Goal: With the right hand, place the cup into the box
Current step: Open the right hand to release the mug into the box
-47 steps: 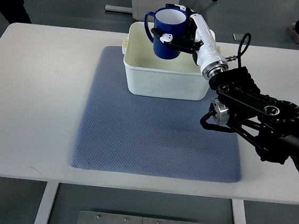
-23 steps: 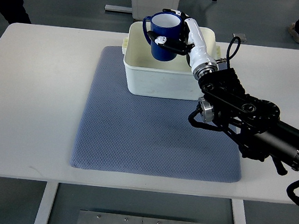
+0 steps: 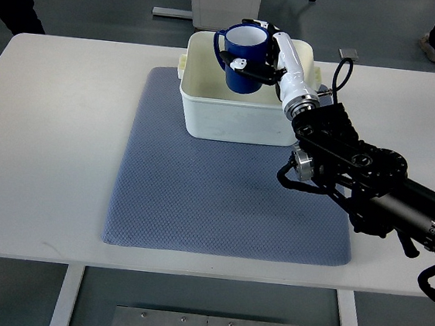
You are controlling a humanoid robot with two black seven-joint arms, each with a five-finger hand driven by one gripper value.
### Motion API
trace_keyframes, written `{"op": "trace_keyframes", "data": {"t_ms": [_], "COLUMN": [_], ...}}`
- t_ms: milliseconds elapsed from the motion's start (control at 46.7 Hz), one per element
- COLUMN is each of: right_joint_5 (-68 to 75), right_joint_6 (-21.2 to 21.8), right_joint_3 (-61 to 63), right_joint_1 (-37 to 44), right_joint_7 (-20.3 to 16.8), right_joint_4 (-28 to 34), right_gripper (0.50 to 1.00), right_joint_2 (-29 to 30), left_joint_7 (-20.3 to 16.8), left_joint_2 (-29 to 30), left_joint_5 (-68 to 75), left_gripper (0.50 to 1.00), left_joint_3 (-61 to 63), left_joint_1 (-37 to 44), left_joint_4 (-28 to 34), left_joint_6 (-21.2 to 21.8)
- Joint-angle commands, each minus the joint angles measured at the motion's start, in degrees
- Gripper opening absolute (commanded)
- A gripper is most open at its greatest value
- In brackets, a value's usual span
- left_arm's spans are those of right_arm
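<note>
Over the white rectangular plastic box (image 3: 238,111) on the blue-grey woven mat (image 3: 213,201), we hold the dark blue ceramic cup (image 3: 243,57) upright, our right hand (image 3: 266,57) clamped around it, on the white bench (image 3: 49,137).

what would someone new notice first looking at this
The blue cup, upright and gripped by the right hand, sits over the white box at the far edge of the blue-grey mat. The bulky black right arm sweeps in from the right across the white table.
</note>
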Motion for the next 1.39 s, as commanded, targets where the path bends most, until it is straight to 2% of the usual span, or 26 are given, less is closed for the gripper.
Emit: {"op": "trace_keyframes", "data": {"t_ms": [0, 86, 171, 300, 1221, 1371], "right_joint_5": [0.0, 0.27, 0.27, 0.27, 0.35, 0.35], "right_joint_6": [-0.01, -0.09, -0.09, -0.18, -0.53, -0.62], "right_joint_3": [0.01, 0.09, 0.09, 0.09, 0.71, 2.11], "right_joint_1": [-0.01, -0.09, -0.09, -0.01, 0.26, 0.26], "right_joint_7": [-0.01, -0.19, -0.8, -1.07, -0.98, -0.98], "right_joint_4": [0.0, 0.0, 0.0, 0.0, 1.49, 5.44], "right_gripper": [0.633, 0.79, 0.853, 0.987, 0.998, 1.0], "right_joint_2": [0.0, 0.0, 0.0, 0.0, -0.18, -2.9], "left_joint_7": [-0.01, -0.01, -0.01, -0.01, -0.01, -0.01], "left_joint_2": [0.0, 0.0, 0.0, 0.0, 0.0, 0.0], "left_joint_5": [0.0, 0.0, 0.0, 0.0, 0.0, 0.0], "left_gripper": [1.0, 1.0, 1.0, 1.0, 1.0, 1.0], "left_joint_3": [0.0, 0.0, 0.0, 0.0, 0.0, 0.0], "left_joint_1": [-0.08, 0.0, -0.08, -0.08, 0.0, 0.0], "left_joint_4": [0.0, 0.0, 0.0, 0.0, 0.0, 0.0], "left_joint_6": [0.0, 0.0, 0.0, 0.0, 0.0, 0.0]}}
